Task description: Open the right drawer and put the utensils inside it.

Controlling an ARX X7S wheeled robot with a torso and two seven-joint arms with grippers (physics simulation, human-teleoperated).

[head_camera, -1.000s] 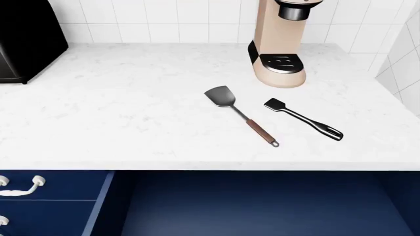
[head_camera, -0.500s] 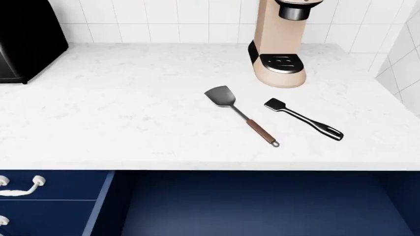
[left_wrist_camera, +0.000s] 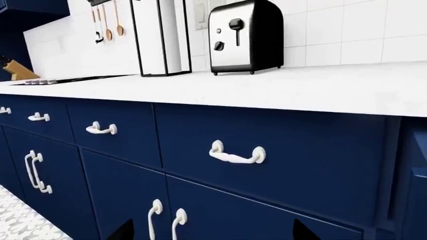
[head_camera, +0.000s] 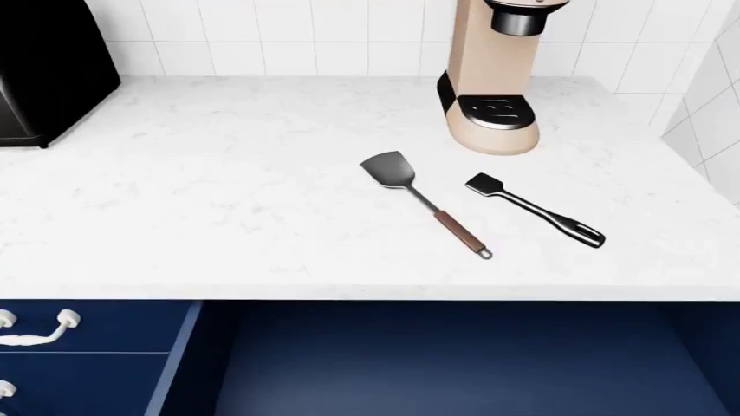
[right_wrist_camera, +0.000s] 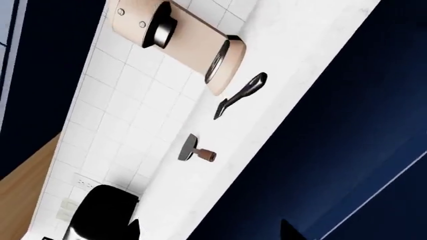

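Head view: we see the open right drawer (head_camera: pixel 463 364) below the counter (head_camera: pixel 231 217); grey spatula (head_camera: pixel 422 202) and black spatula (head_camera: pixel 535 211) lie before the coffee maker (head_camera: pixel 495 74) | Left wrist: toaster (left_wrist_camera: pixel 245 36) above closed drawers; our gripper's state unclear | Right wrist: both spatulas beside coffee maker; grip unclear.

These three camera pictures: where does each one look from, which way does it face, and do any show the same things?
Head view: high up, looking down on the counter, spatula, black spatula and open drawer; no arms show.
Left wrist view: low, facing the cabinet fronts and toaster; only dark tips of the end effector show.
Right wrist view: low and tilted, looking slightly down past the drawer at the counter; only dark tips show.
Shared: head and right wrist views both show the spatulas and coffee maker.
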